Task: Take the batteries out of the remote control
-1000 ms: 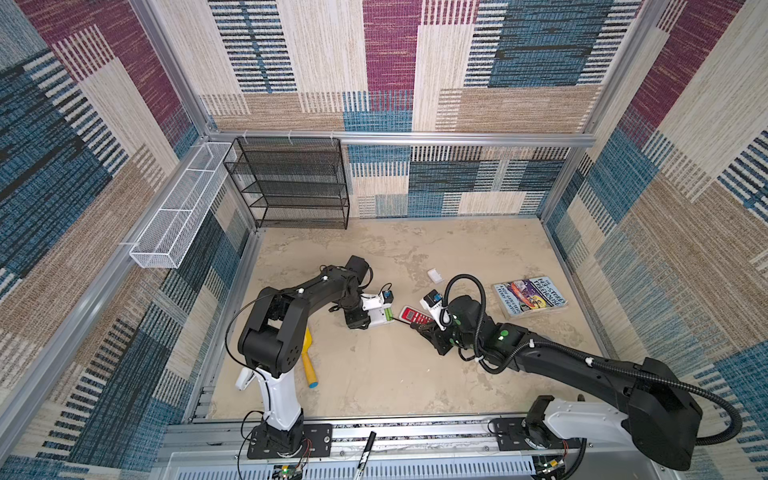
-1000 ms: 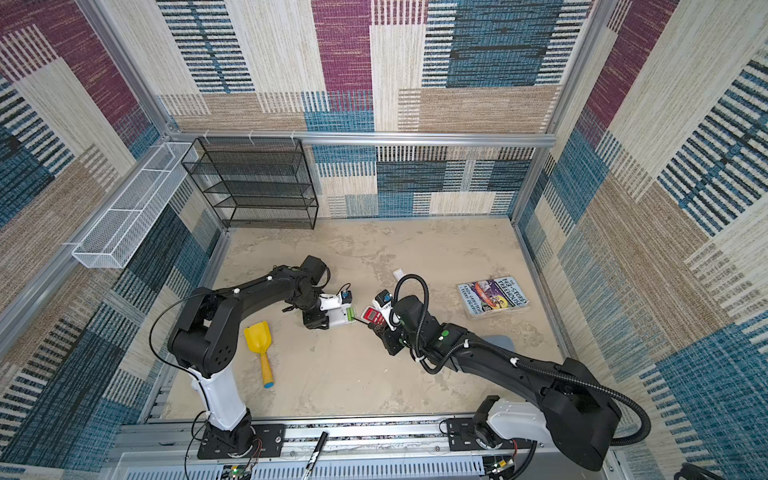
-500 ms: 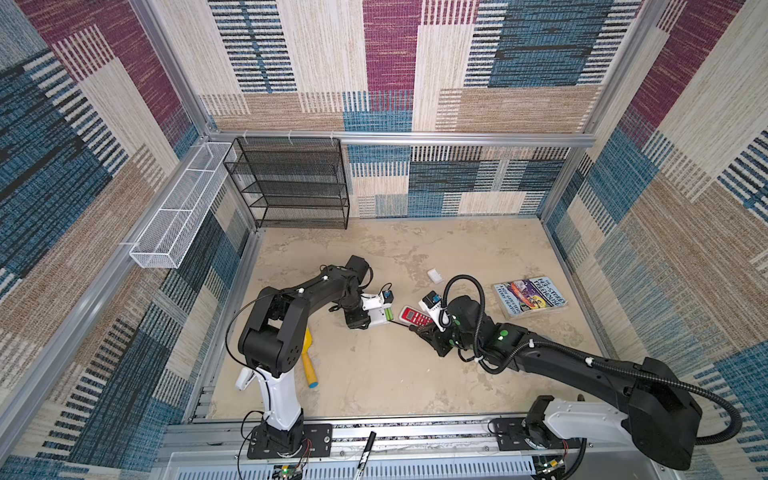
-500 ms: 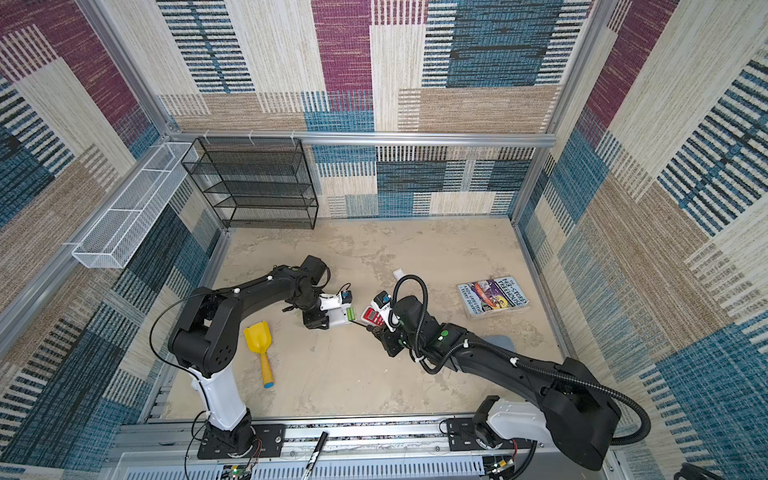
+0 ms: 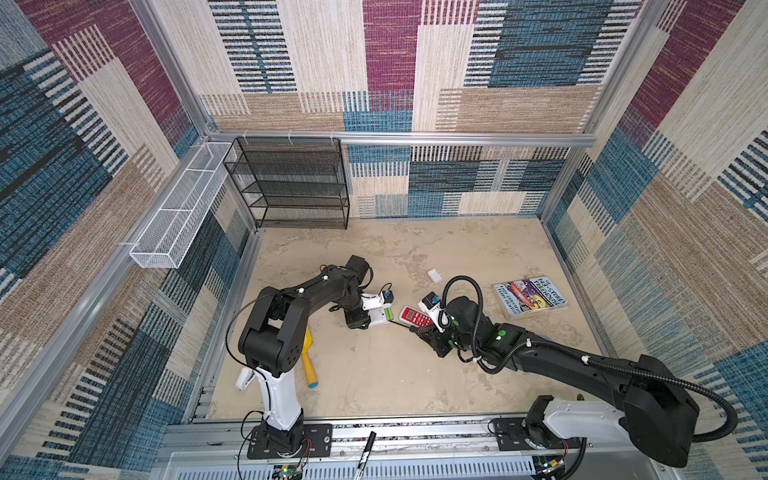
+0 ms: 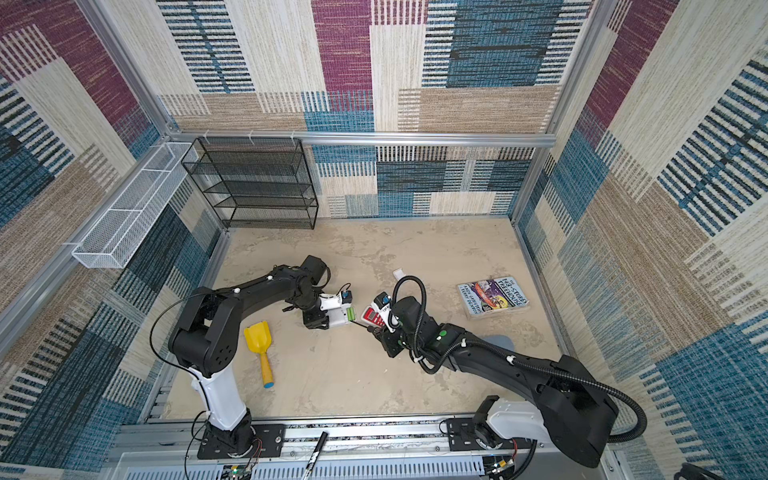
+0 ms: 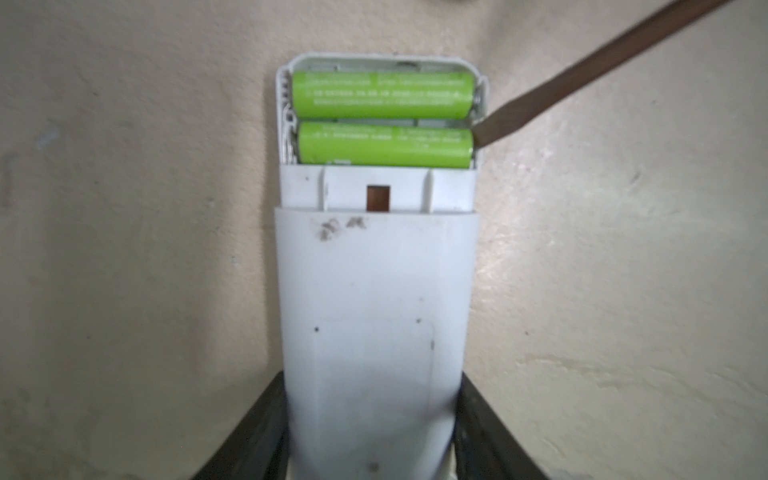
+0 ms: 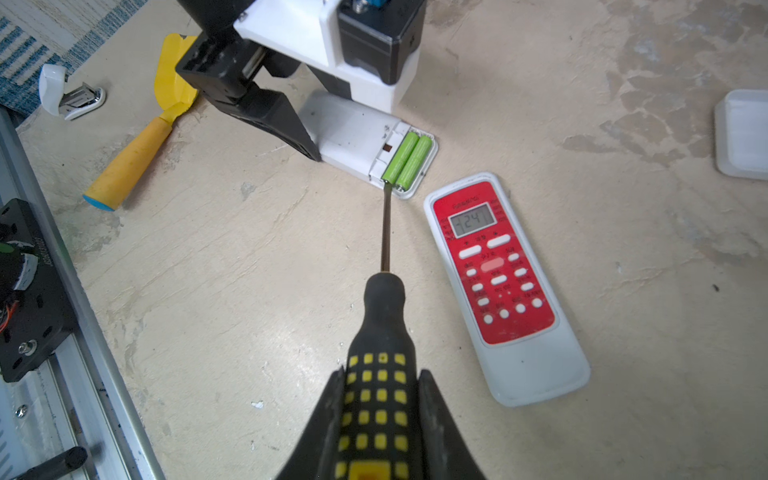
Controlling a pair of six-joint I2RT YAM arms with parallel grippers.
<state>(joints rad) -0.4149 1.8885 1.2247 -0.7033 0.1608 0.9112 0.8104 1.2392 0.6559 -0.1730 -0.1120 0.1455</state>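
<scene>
Item: white remote, back up, clamped by left gripper; both green batteries seated in its open bay. Tool: screwdriver, gripped in right gripper, tip at one battery's end. Probable risks: blade slips off the terminal, or battery springs out and rolls away.

LCD on red remote reads "24", the mark before it unclear; brand line above the LCD and key labels too small to read; book cover: "-STOREY TREEHOUSE", leading number illegible, author lines blurred; batteries: fine print, illegible.
</scene>
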